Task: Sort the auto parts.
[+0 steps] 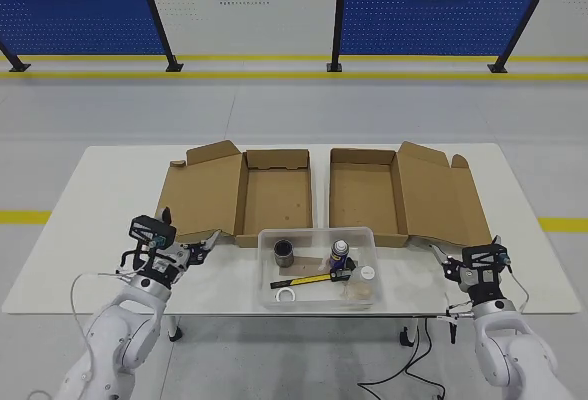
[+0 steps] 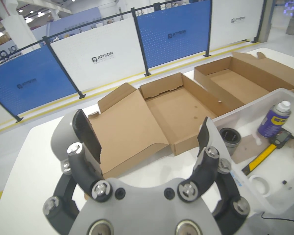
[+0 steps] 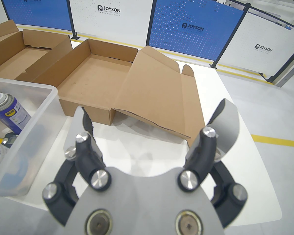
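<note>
Top view: clear bin (image 1: 314, 231) at the middle of the table's (image 1: 94, 250) front edge, holding a spray can (image 1: 340, 252), dark bearing (image 1: 283, 250), yellow caliper (image 1: 314, 279) and white ring (image 1: 286, 296). Left box (image 1: 274, 200) and right box (image 1: 362, 200) lie open just behind it. My left gripper (image 2: 142, 118) hangs near the front left, fingers apart and empty. My right gripper (image 3: 152, 106) is the same, near the front right corner.

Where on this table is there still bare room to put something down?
The left brown cardboard box and right brown cardboard box have bare floors; the white table is free at both ends. The clear plastic bin is crowded.
</note>
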You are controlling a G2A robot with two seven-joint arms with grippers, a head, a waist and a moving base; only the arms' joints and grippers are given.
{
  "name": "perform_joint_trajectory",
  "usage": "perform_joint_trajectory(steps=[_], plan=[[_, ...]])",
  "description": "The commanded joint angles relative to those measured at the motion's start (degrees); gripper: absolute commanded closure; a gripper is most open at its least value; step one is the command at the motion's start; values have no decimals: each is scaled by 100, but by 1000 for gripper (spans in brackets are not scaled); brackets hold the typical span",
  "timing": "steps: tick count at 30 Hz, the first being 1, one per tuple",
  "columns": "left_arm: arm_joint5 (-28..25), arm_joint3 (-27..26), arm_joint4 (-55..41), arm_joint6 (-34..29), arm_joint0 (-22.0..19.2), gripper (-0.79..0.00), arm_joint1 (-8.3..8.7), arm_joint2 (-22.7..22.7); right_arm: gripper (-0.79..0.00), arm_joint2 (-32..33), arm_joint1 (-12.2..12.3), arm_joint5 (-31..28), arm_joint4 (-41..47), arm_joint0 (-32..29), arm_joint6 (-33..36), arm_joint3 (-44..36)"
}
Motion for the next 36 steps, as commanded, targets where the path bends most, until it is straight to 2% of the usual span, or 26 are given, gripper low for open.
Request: perform_joint_trajectory(steps=[1,9,20,29,36], plan=[[-324,-71,-294,-204,-214,-785,-4,129,-785,0,0,0,0,0,0,0],[-1108,-88,-832,-777,-1104,-785,-75,1125,-785,0,0,0,0,0,0,0],[-1269,526,-684,-1111,-1792,-785,-255,2615,-785,0,0,0,0,0,0,0],[-1345,1135,-1124,-1327,-2331,-785,-429,3365,-785,0,0,0,0,0,0,0],[-1379,1593,-946,-1341,-2689,-785,-533,3763,-785,0,0,0,0,0,0,0]])
